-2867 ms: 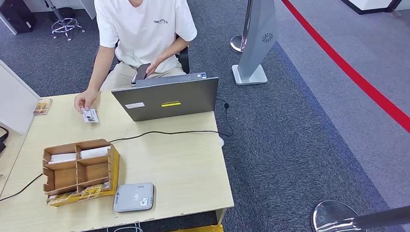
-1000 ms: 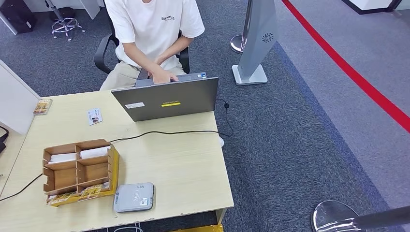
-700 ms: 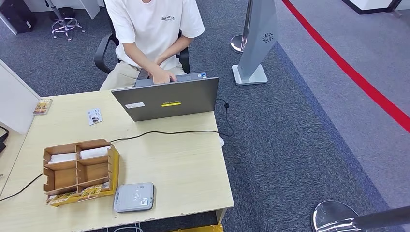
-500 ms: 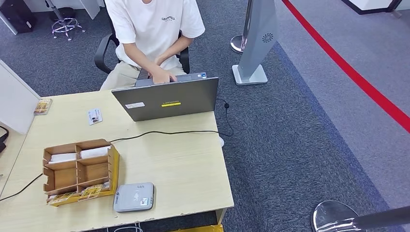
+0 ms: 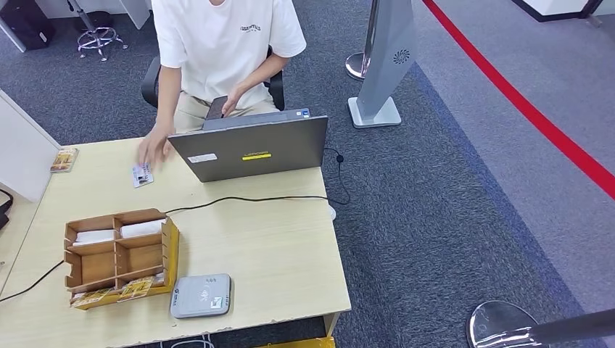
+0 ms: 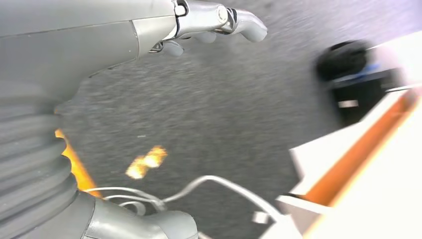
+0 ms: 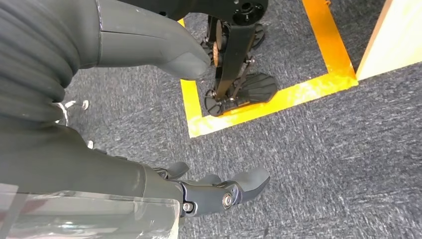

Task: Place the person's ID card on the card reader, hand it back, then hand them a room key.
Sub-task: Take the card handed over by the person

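Note:
The ID card (image 5: 142, 175) lies flat on the wooden table (image 5: 275, 246), left of the laptop (image 5: 250, 148). The person's hand (image 5: 154, 147) hovers right over its far edge. The grey card reader (image 5: 201, 295) sits at the table's near edge. Beside it stands a cardboard organizer (image 5: 116, 255) with white room key cards (image 5: 141, 228) in its back slots. My left hand (image 6: 199, 25) hangs over the carpet with fingers apart and nothing in it. My right hand (image 7: 199, 191) also hangs low above the carpet, holding nothing.
The person sits behind the laptop, a phone (image 5: 215, 109) in the other hand. A black cable (image 5: 246, 199) crosses the table. A small card stack (image 5: 64, 159) lies at the far left by a white partition (image 5: 22, 148). A grey stand (image 5: 384, 61) rises on the right.
The person's hand has left the laptop and reached out to the ID card on the table. The card itself has not moved. My arms stay hanging.

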`<state>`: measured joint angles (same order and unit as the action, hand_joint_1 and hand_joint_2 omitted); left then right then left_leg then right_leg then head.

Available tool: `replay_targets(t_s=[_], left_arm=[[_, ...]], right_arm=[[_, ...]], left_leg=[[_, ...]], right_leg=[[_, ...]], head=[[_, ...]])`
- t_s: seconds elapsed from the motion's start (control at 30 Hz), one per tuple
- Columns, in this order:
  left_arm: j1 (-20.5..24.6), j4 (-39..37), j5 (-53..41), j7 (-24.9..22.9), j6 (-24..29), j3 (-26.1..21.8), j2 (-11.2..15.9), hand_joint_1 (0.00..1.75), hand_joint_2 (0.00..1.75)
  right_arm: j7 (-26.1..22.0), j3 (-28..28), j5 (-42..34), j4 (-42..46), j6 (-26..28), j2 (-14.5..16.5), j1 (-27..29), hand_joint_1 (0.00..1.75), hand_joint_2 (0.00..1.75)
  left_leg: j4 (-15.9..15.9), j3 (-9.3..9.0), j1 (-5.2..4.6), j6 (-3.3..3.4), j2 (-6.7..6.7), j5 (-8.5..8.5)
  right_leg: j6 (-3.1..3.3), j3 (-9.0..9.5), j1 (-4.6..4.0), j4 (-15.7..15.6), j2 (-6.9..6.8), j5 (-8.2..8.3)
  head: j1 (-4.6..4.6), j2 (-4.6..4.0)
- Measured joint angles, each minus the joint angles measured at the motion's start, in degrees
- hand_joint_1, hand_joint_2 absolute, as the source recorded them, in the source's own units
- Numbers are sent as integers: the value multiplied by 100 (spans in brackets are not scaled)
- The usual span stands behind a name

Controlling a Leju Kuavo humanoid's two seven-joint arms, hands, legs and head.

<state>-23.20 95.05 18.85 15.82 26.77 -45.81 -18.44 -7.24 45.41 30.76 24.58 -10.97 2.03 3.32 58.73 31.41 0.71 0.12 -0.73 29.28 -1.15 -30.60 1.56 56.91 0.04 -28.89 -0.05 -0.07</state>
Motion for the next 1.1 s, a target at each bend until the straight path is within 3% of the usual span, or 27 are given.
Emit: replay_targets(t_s=[0.33, 0.57, 0.77, 1.1], left_arm=[[-130, 1418, 76, 692, 357, 278, -63, 0, 175], [277, 2660, -249, 1237, 336, 382, -38, 0, 175], [578, 3274, -938, 1586, 428, 570, 363, 0, 175], [1101, 3360, -2803, 1883, 773, 1334, 757, 0, 175]], right_arm=[[-97, 274, 408, -106, 11, 9, -92, 0, 175], [-192, 463, 829, -309, 37, 9, -199, 0, 175], [-262, 578, 1137, -489, 112, 9, -279, 0, 175], [-321, 764, 1391, -685, 121, 1, -328, 0, 175]], left_leg=[[0, -6, 1, -1, 3, 0], [0, -9, 2, -1, 4, -2], [0, -12, 2, -2, 6, -2], [1, -11, 1, -1, 7, -2]], right_leg=[[0, -3, -2, 0, 3, 0], [2, 5, -2, 1, 3, 3], [2, 3, -3, 1, 9, 2], [2, 3, -1, 1, 13, 3]], head=[[4, 0], [2, 0], [-4, 0], [-4, 0]])
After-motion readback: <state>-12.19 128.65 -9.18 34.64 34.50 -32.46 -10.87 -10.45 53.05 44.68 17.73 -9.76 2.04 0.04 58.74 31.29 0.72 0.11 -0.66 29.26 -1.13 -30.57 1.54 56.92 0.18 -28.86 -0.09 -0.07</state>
